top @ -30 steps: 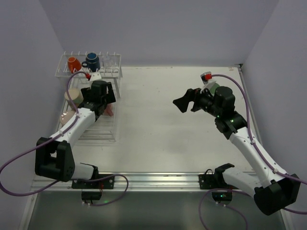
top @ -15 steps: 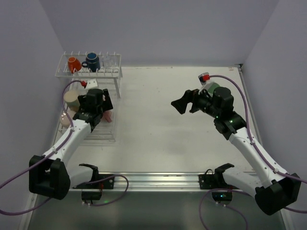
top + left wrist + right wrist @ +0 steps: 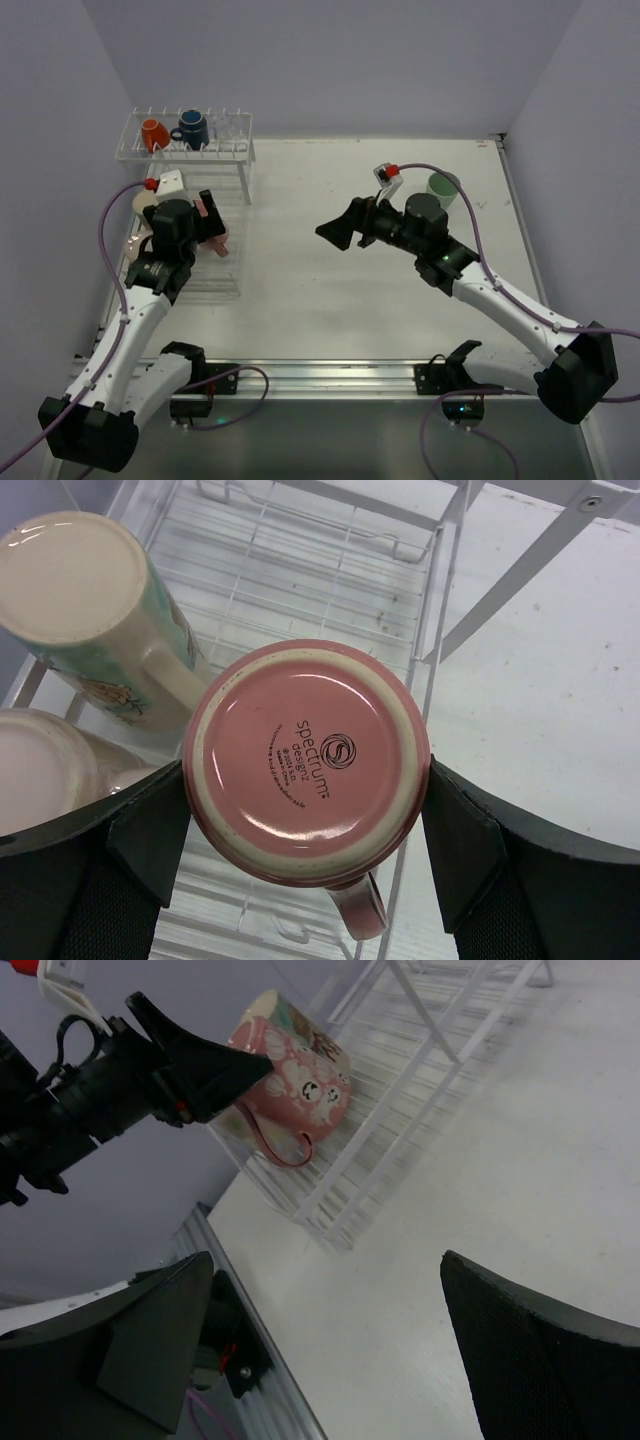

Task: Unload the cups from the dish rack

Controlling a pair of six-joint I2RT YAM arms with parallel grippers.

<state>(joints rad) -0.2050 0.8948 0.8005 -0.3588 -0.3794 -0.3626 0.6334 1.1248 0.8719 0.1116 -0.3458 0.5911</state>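
Observation:
My left gripper [image 3: 308, 825] is shut on the pink mug [image 3: 308, 760], its fingers [image 3: 150, 830] pressing both sides near the base, which faces the wrist camera. The mug [image 3: 295, 1075] lies sideways just above the dish rack's lower tray [image 3: 300, 580], handle hanging down. In the top view it [image 3: 221, 243] shows at the tray's right edge. A cream mug [image 3: 85, 610] and a pale mug [image 3: 40, 770] lie in the tray beside it. An orange mug [image 3: 153, 133] and a dark blue mug [image 3: 191, 128] sit on the upper shelf [image 3: 225, 150]. My right gripper [image 3: 338, 230] hangs open and empty over mid-table.
A light green mug [image 3: 441, 186] stands on the table at the back right, behind my right arm. The rack [image 3: 400, 1090] fills the table's left side. A metal rail [image 3: 330, 375] carrying both arm bases runs along the near edge.
My left arm has pulled back toward its base and lifted the pink mug off the tray. My right arm has swung left toward mid-table, still open.

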